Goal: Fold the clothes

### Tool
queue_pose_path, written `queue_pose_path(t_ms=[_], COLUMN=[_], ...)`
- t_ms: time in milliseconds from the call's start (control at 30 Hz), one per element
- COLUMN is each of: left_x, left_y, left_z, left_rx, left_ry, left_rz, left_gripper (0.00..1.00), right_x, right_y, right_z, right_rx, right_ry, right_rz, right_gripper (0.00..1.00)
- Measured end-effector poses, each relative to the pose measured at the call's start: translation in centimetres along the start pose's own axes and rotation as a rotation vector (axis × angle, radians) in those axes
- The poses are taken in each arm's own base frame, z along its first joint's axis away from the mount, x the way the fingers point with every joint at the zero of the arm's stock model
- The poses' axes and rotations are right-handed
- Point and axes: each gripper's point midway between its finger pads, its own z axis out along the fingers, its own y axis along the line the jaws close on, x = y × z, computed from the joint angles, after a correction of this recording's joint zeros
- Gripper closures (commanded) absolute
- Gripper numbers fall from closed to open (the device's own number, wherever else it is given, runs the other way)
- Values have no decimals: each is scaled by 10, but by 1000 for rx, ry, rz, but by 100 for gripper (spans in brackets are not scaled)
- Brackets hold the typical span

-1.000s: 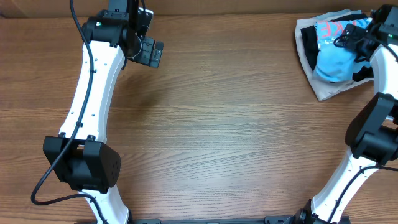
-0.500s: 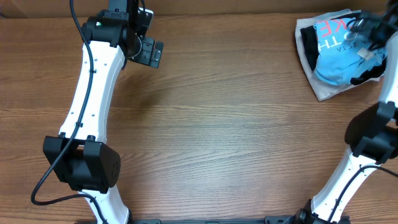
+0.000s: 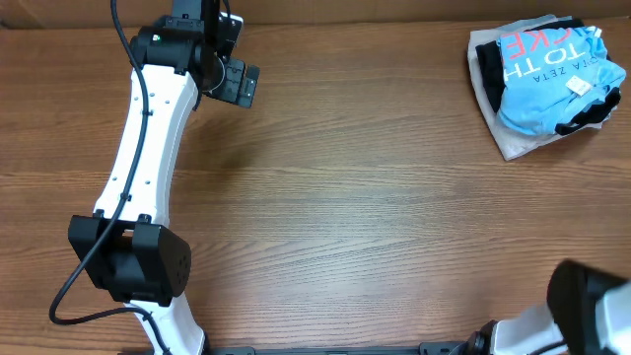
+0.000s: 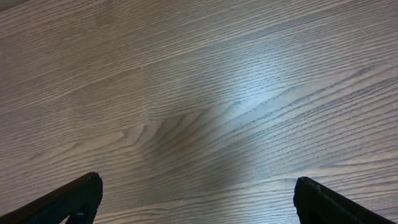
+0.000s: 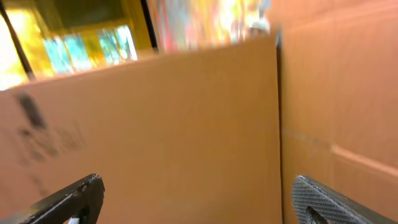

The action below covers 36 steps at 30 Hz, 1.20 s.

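The sky-blue T-shirt (image 3: 544,87) lies bunched at the far right of the table, red and white lettering facing up, on top of a black garment (image 3: 485,61) and a white garment (image 3: 515,144). My left gripper (image 3: 240,83) is open and empty at the far left, over bare wood in the left wrist view (image 4: 198,194). My right gripper is out of the overhead view. In the right wrist view it (image 5: 199,194) is open and empty, facing a brown cardboard wall (image 5: 186,124). Neither gripper touches the shirt.
The wooden table (image 3: 375,197) spans the view. The left arm (image 3: 148,148) runs down the left side. Part of the right arm's base (image 3: 592,308) shows at the bottom right corner. The pile sits close to the table's far right edge.
My right gripper, which was over the shirt, has lifted off and left the overhead view. The shirt stays on the pile, now uncovered. The left arm has not moved.
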Motion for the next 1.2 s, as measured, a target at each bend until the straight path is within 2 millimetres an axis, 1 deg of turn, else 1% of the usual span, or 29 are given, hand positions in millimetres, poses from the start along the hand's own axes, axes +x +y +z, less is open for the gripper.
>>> queue_pose_path(t_ms=[33, 67, 133, 167, 200, 267, 300, 333, 400, 433, 467, 500, 567, 633, 667, 700, 800, 867, 900, 967, 1033, 1100, 1167, 1200], left_x=[0, 0, 0, 0, 0, 0, 0, 0, 0, 0, 0, 0, 0, 0, 0, 0, 0, 0, 0, 0, 0, 0, 0, 0], left_y=[0, 0, 0, 0, 0, 0, 0, 0, 0, 0, 0, 0, 0, 0, 0, 0, 0, 0, 0, 0, 0, 0, -1, -1], left_z=[0, 0, 0, 0, 0, 0, 0, 0, 0, 0, 0, 0, 0, 0, 0, 0, 0, 0, 0, 0, 0, 0, 0, 0], left_rx=[0, 0, 0, 0, 0, 0, 0, 0, 0, 0, 0, 0, 0, 0, 0, 0, 0, 0, 0, 0, 1, 1, 3, 3], left_ry=[0, 0, 0, 0, 0, 0, 0, 0, 0, 0, 0, 0, 1, 0, 0, 0, 1, 1, 1, 1, 1, 1, 1, 1], left_rz=[0, 0, 0, 0, 0, 0, 0, 0, 0, 0, 0, 0, 0, 0, 0, 0, 0, 0, 0, 0, 0, 0, 0, 0], left_gripper=[0, 0, 0, 0, 0, 0, 0, 0, 0, 0, 0, 0, 0, 0, 0, 0, 0, 0, 0, 0, 0, 0, 1, 0], right_x=[-8, -12, -11, -6, 3, 33, 51, 66, 103, 113, 116, 115, 109, 83, 79, 70, 51, 46, 48, 61, 86, 118, 163, 181], right_y=[1, 2, 1, 1, -1, -7, -11, -13, -16, -14, -9, 0, 17, 34, 36, 38, 44, 48, 49, 50, 52, 49, 45, 44], right_z=[-9, -13, -13, -9, -3, 9, 13, 14, 5, -2, -7, -16, -38, -72, -79, -95, -125, -139, -142, -143, -139, -136, -136, -138], right_rx=[-4, -6, -5, -3, 4, 27, 41, 52, 72, 72, 60, 38, -16, -92, -103, -122, -179, -214, -229, -245, -263, -269, -281, -292], right_ry=[-19, -28, -25, -13, 16, 116, 180, 237, 386, 431, 449, 458, 459, 401, 390, 370, 311, 274, 262, 256, 252, 266, 299, 313], right_rz=[1, 2, 2, 1, -1, -9, -13, -17, -29, -35, -39, -42, -44, -34, -32, -27, 11, 45, 56, 69, 82, 85, 83, 83], right_gripper=[0, 0, 0, 0, 0, 0, 0, 0, 0, 0, 0, 0, 0, 0, 0, 0, 0, 0, 0, 0, 0, 0, 0, 0])
